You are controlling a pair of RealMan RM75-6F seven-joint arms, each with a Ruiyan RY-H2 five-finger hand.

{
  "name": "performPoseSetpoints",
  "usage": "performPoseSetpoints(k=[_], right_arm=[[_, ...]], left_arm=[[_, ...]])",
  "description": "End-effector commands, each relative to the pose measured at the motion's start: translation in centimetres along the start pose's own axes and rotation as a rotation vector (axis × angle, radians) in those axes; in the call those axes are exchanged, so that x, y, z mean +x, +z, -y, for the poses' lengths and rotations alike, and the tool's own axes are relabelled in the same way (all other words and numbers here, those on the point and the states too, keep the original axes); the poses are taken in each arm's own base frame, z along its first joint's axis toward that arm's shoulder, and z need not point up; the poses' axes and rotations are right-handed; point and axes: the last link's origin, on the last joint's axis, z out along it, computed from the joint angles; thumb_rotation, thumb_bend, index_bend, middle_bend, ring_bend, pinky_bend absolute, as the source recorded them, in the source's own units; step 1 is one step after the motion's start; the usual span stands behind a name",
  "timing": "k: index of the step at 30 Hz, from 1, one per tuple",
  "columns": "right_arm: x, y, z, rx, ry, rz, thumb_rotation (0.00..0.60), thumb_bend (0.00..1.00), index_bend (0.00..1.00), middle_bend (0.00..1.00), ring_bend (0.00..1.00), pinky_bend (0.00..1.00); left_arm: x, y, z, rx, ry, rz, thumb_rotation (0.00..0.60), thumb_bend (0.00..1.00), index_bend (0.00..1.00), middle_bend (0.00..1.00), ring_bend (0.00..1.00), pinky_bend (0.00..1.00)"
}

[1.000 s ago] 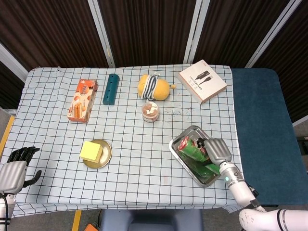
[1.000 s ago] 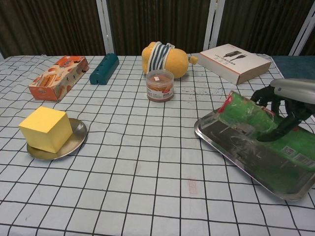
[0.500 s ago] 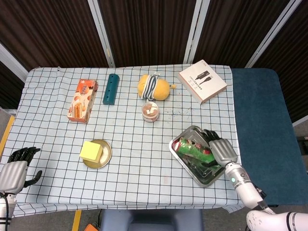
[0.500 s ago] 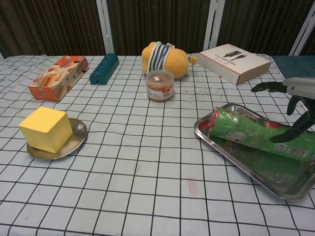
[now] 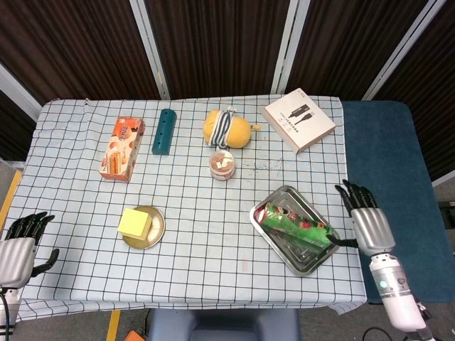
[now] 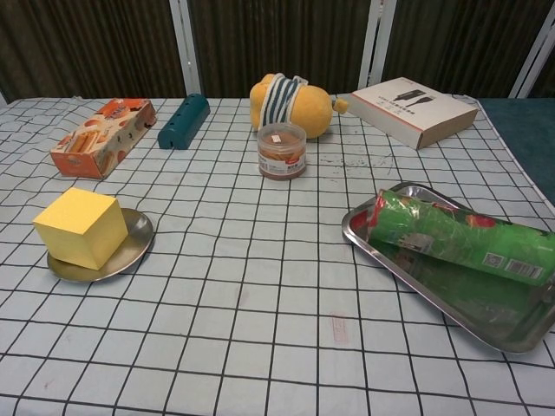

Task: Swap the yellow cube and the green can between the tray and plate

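The green can (image 5: 295,227) (image 6: 451,238) lies on its side in the silver tray (image 5: 281,252) (image 6: 408,273) at the right. The yellow cube (image 5: 134,223) (image 6: 76,227) sits on the round metal plate (image 5: 155,231) (image 6: 130,247) at the left. My right hand (image 5: 367,220) hangs open beyond the table's right edge, apart from the tray and holding nothing. My left hand (image 5: 18,245) is open off the table's left front corner, far from the plate. Neither hand shows in the chest view.
Along the back stand an orange snack box (image 5: 121,148), a teal bar (image 5: 163,131), a yellow plush toy (image 5: 226,128), a small round jar (image 5: 222,165) and a white carton (image 5: 298,119). A blue surface (image 5: 387,177) adjoins the table on the right.
My right hand let go of the green can, which settled flat in the tray, and drew back to the right past the table edge. The left hand barely shifted.
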Motion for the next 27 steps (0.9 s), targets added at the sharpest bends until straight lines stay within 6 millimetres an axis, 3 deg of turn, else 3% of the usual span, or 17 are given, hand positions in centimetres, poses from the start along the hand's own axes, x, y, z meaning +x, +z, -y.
performPoseSetpoints(k=[1, 5, 12, 16, 27], right_arm=[[0.8, -1.5, -1.9, -0.036, 0.006, -0.111, 0.600, 0.13, 0.00, 0.00, 0.00, 0.13], [1.1, -2.7, -3.5, -0.086, -0.007, -0.168, 0.600, 0.11, 0.00, 0.00, 0.00, 0.05], [0.2, -3.6, -5.7, -0.134, 0.040, -0.156, 0.600, 0.07, 0.00, 0.00, 0.00, 0.00], [-0.1, -3.4, -5.8, -0.067, 0.056, -0.120, 0.600, 0.07, 0.00, 0.00, 0.00, 0.00], [-0.3, -4.5, -5.5, -0.092, -0.009, -0.182, 0.600, 0.07, 0.00, 0.00, 0.00, 0.00]], left_arm=[[0.0, -0.2, -0.2, -0.008, 0.001, -0.008, 0.600, 0.37, 0.14, 0.09, 0.10, 0.12], [-0.1, -0.2, -0.4, -0.016, 0.001, -0.014, 0.600, 0.37, 0.13, 0.09, 0.10, 0.13], [-0.2, -0.3, -0.8, -0.027, 0.008, -0.037, 0.600, 0.37, 0.11, 0.09, 0.10, 0.14], [-0.3, -0.3, -1.1, -0.031, 0.014, -0.059, 0.600, 0.37, 0.10, 0.09, 0.10, 0.15], [-0.6, -0.2, -0.9, -0.035, 0.011, -0.044, 0.600, 0.37, 0.07, 0.08, 0.10, 0.15]])
